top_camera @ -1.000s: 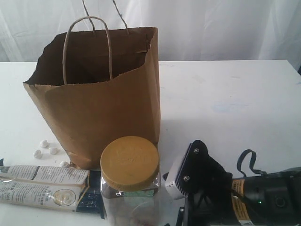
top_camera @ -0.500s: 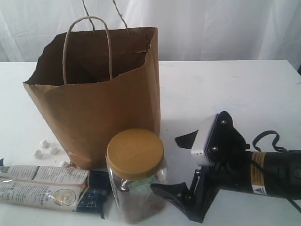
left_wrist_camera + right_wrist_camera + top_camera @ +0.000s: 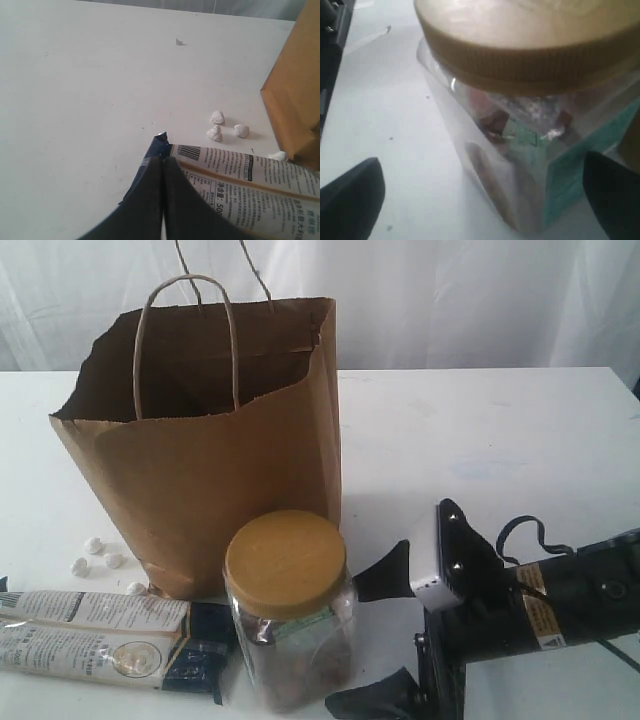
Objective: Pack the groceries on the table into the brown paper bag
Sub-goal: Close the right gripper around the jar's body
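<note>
The brown paper bag [image 3: 200, 450] stands open on the white table [image 3: 480, 440]. In front of it stands the clear jar with the yellow lid [image 3: 287, 610], upright. My right gripper [image 3: 380, 638] is open just right of the jar, one finger behind it and one in front; in the right wrist view the jar [image 3: 530, 125] sits between the spread fingertips [image 3: 350, 200]. The long white-black twin packet [image 3: 100, 635] lies flat at the front left. My left gripper [image 3: 162, 161] is shut, its tips over the packet's [image 3: 250, 185] dark end. The other groceries are out of view.
Several small white lumps [image 3: 100, 555] lie by the bag's left bottom corner, also in the left wrist view [image 3: 217, 125] beside the bag's edge [image 3: 295, 100]. A white curtain hangs behind the table. Bare tabletop stretches to the right of the bag.
The right gripper has shifted slightly, turned its wrist and kept its fingers spread beside the jar. The jar shifted slightly and now stands upright. Bag and packet have not moved.
</note>
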You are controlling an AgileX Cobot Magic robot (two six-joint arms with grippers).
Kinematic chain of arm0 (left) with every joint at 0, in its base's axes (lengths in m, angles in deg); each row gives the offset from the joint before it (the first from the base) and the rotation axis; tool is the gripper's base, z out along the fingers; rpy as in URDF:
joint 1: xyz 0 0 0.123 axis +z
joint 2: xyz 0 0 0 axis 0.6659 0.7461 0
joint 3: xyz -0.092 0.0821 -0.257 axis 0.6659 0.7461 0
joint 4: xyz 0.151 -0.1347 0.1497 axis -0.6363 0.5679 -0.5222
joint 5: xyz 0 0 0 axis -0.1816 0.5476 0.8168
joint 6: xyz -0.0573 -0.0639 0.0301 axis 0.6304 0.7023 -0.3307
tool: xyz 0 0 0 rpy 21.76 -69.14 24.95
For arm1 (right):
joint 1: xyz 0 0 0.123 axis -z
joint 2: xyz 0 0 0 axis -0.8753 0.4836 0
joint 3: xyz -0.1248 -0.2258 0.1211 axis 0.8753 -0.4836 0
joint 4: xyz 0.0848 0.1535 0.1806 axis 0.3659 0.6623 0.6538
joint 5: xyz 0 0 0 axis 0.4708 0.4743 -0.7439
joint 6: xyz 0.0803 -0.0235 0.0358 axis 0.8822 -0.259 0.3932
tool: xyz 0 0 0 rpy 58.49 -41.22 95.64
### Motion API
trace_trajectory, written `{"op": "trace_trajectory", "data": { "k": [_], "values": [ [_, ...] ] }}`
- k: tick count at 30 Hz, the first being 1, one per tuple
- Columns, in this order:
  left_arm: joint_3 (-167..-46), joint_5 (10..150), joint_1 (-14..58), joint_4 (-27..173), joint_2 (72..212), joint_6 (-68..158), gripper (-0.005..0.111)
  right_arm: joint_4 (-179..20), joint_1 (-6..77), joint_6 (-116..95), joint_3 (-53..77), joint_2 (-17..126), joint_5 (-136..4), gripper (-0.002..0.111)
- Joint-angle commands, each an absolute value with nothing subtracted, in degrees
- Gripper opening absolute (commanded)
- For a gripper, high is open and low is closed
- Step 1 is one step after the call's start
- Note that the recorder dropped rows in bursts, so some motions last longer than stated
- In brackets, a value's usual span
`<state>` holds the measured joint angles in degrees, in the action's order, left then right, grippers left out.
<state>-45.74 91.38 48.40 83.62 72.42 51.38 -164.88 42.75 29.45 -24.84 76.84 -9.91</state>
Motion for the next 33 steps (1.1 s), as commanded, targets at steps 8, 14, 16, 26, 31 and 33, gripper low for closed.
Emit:
{"op": "trace_trajectory", "data": {
  "k": [8, 14, 16, 26, 31, 33],
  "values": [
    [-45.68, 90.93, 48.19, 84.05, 72.16, 51.9, 0.0, -168.97, 35.78, 32.74, -24.45, 78.84, -6.72, 0.105],
    [-45.68, 90.93, 48.19, 84.05, 72.16, 51.9, 0.0, -168.97, 36.3, 35.97, -24.45, 78.72, -9.64, 0.105],
    [-45.68, 90.93, 48.19, 84.05, 72.16, 51.9, 0.0, -168.86, 37.14, 36.98, -24.45, 78.72, -16.33, 0.105],
    [-45.68, 90.93, 48.19, 84.05, 72.16, 51.9, 0.0, -168.97, 43.47, 36.58, -20.5, 79.81, -16.1, 0.105],
    [-45.68, 90.93, 48.19, 84.05, 72.16, 51.9, 0.0, -169.09, 43.36, 35.87, -16.73, 83.58, -9.9, 0.105],
    [-45.68, 90.93, 48.19, 84.05, 72.16, 51.9, 0.0, -169.09, 43.36, 35.0, -16.2, 84.81, -9.32, 0.105]
  ]
}}
